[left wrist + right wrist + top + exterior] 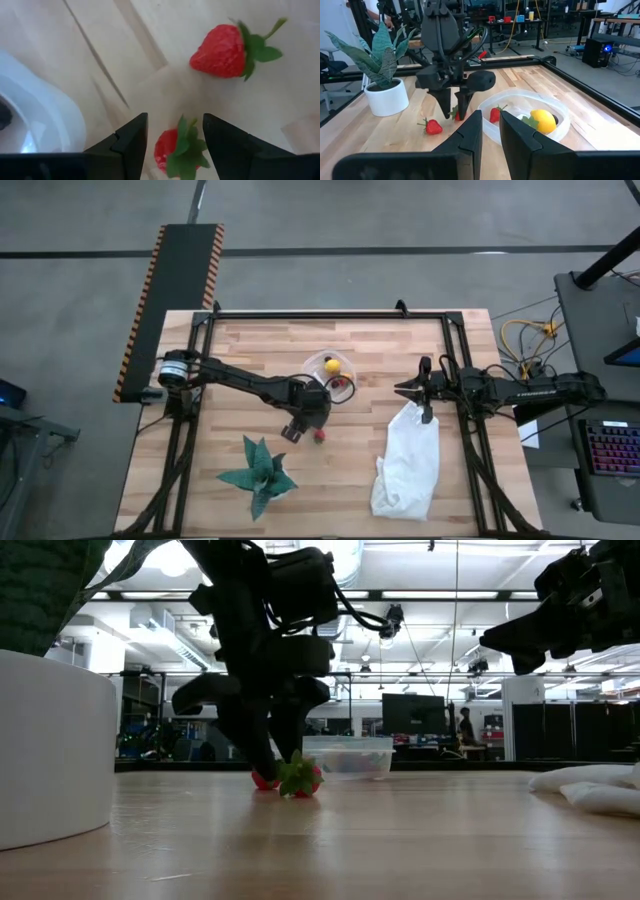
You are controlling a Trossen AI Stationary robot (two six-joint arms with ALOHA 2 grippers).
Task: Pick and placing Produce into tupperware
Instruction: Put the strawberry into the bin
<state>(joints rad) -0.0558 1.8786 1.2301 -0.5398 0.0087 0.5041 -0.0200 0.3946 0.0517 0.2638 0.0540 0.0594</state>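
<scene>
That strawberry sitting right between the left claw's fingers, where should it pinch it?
Probably across the red body of the strawberry, coming straight down from above. It lies on the table with its green leaves fanned over one end, and the left gripper already has an open finger on each side.

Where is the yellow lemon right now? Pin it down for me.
In the high view the yellow lemon lies inside the clear tupperware at the table's middle, toward the far edge, just beyond the left gripper.
</scene>
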